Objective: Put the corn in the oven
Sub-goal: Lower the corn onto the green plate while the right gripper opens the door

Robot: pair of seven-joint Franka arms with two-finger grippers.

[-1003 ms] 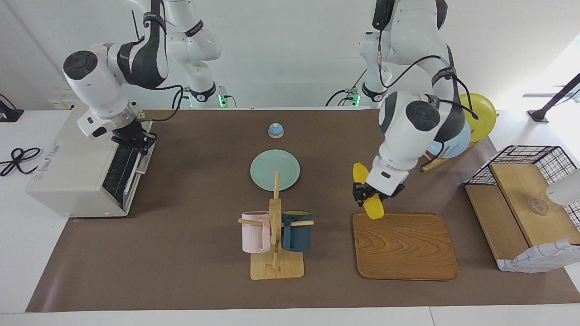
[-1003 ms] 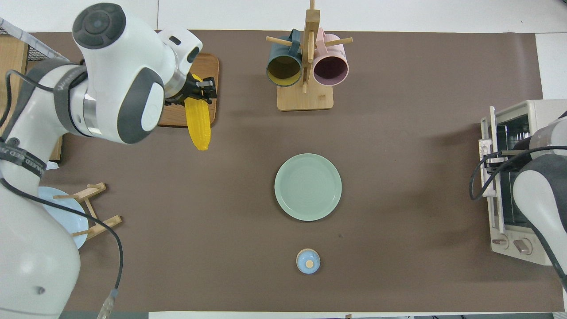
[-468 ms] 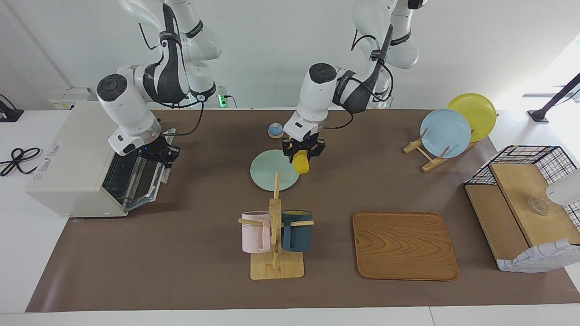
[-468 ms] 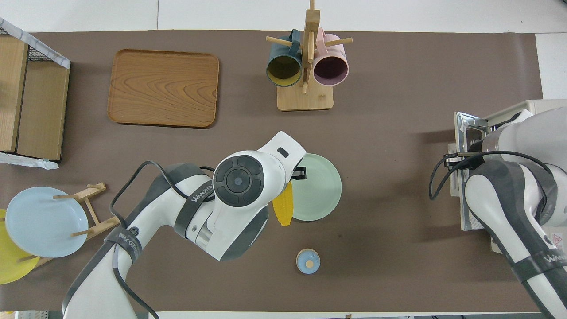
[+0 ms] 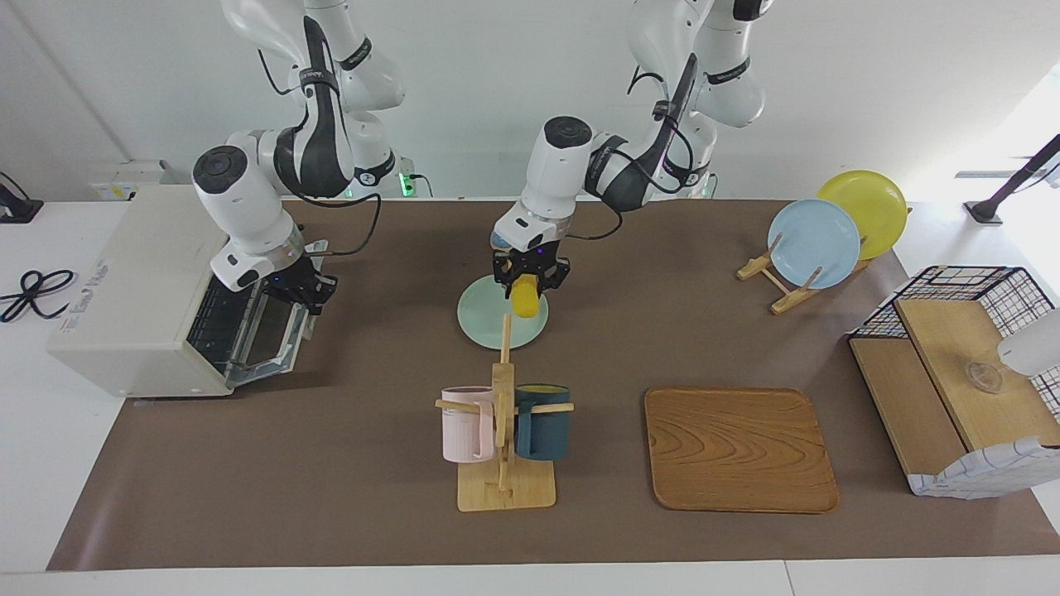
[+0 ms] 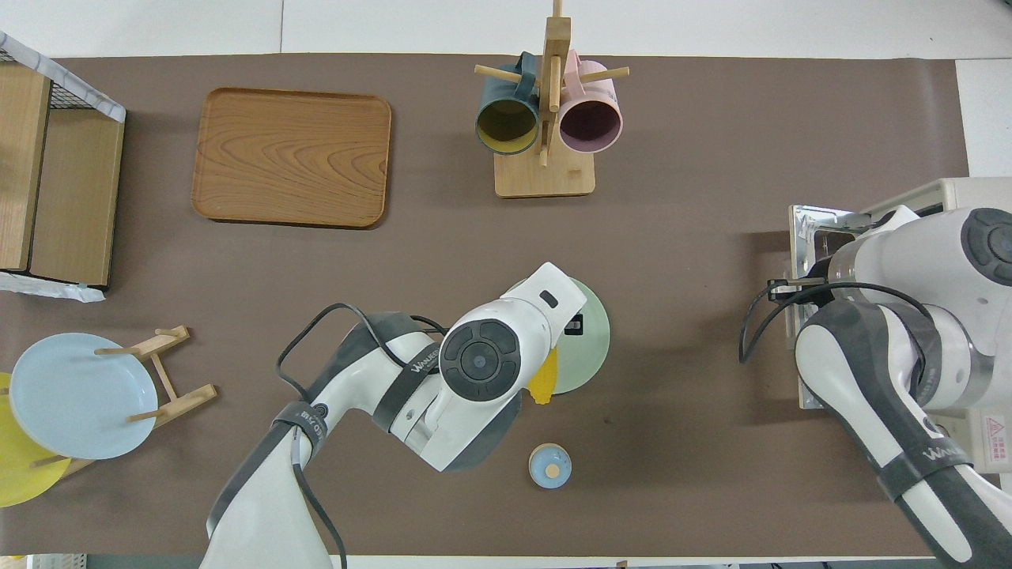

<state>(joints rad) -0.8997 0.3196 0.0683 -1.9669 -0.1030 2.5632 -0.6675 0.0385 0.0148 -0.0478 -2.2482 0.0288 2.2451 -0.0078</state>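
My left gripper is shut on the yellow corn and holds it in the air over the green plate. One end of the corn shows under the left arm in the overhead view. The cream-white oven stands at the right arm's end of the table. Its glass door hangs partly open, tilted outward. My right gripper is at the door's top edge, shut on its bar handle. The oven also shows in the overhead view, mostly covered by the right arm.
A wooden mug rack with a pink and a dark blue mug stands farther from the robots than the plate. A wooden tray, a rack with blue and yellow plates and a wire crate are toward the left arm's end. A small blue knob is nearer the robots.
My left gripper has carried the corn from over the tray's edge to over the green plate. My right gripper has pulled the oven door from slightly open to wider open.
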